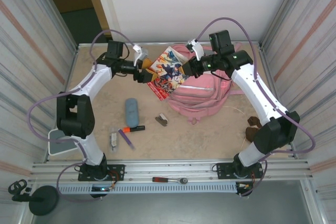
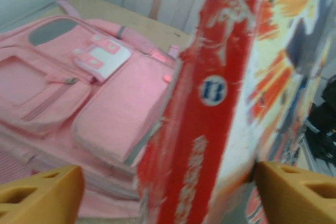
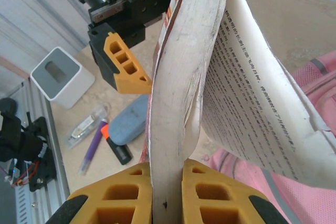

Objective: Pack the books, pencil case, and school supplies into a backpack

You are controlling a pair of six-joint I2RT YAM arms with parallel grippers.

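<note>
Slippage threatens: the right gripper (image 3: 167, 182) clamps the colourful book (image 1: 169, 73) by fanning pages, the left gripper (image 2: 168, 192) with fingers apart around it, just left of the backpack (image 1: 205, 93).

the colourful book (image 2: 236, 103) shows a white "13" in a blue circle on its red band; print on its open page (image 3: 252, 77) is illegible.
</note>
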